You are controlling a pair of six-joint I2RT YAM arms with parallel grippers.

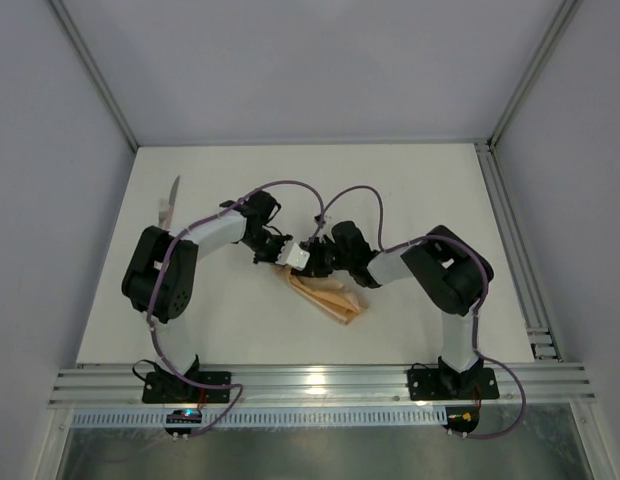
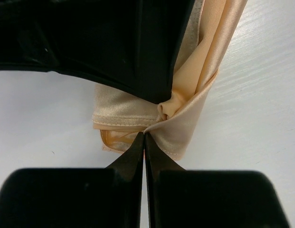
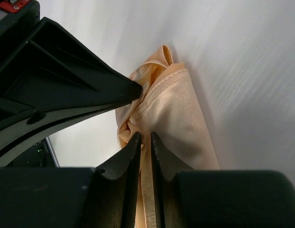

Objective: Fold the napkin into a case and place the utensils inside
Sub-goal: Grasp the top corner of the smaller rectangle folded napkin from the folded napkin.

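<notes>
Lying diagonally on the table (image 1: 420,200), the peach case (image 1: 332,298) runs its long axis from far-left, at both grippers, toward near-right. The left gripper (image 2: 144,137), tips closed, pinches its hem, and the right gripper (image 3: 145,138) is closing on a fold.

My left arm (image 1: 212,232) rises from its base, elbows out to the left and reaches in toward the middle. My right arm (image 1: 395,263) mirrors it from the right, both wrists bent down so the two hands meet tip to tip, almost touching. My left hand (image 2: 144,135) has its fingers pressed fully together, tips pinching the hem of the napkin (image 2: 181,128); my right hand (image 3: 145,137) has its fingers nearly together, just a thin slit between them, with a fold of that cloth between the tips, not yet gripped.
</notes>
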